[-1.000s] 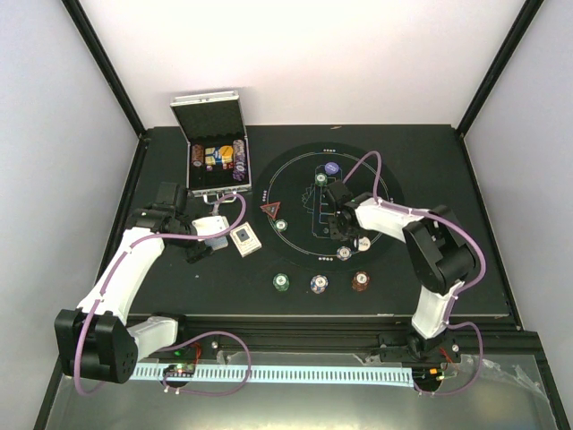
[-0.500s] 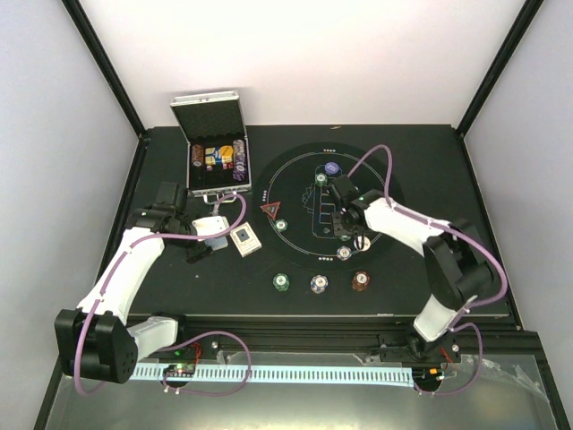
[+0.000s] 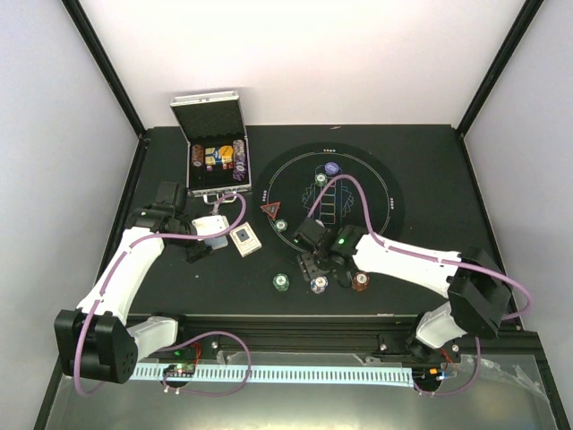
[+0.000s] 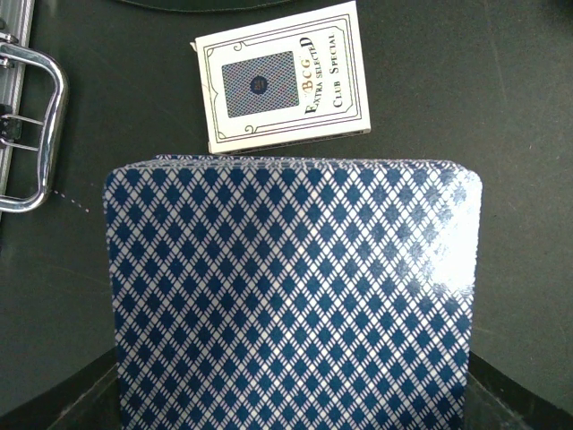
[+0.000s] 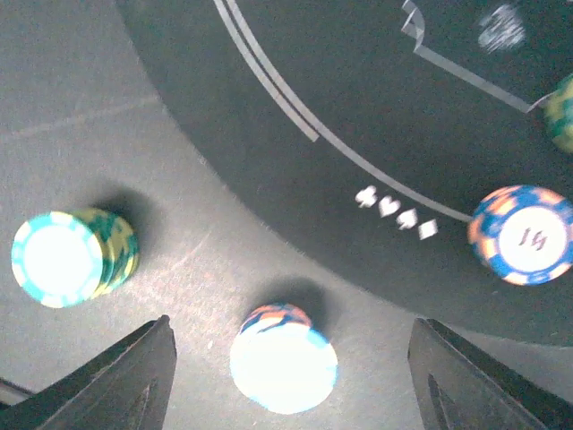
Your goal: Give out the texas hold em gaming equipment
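Two fingers of my right gripper (image 5: 291,327) spread, round chip stack (image 5: 284,363) between, gaps both sides; left gripper (image 3: 201,244) clamps diamond-backed deck (image 4: 291,296).

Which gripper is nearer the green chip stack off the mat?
Right. The right gripper hovers just beside the green chip stack; the left gripper, holding cards, sits farther left.

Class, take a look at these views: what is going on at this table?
Two robot arms are setting out poker gear. The left gripper is shut on a deck of cards, near the card box. The right gripper hangs open above the middle chip stack, just off the round mat, its fingers either side without touching.
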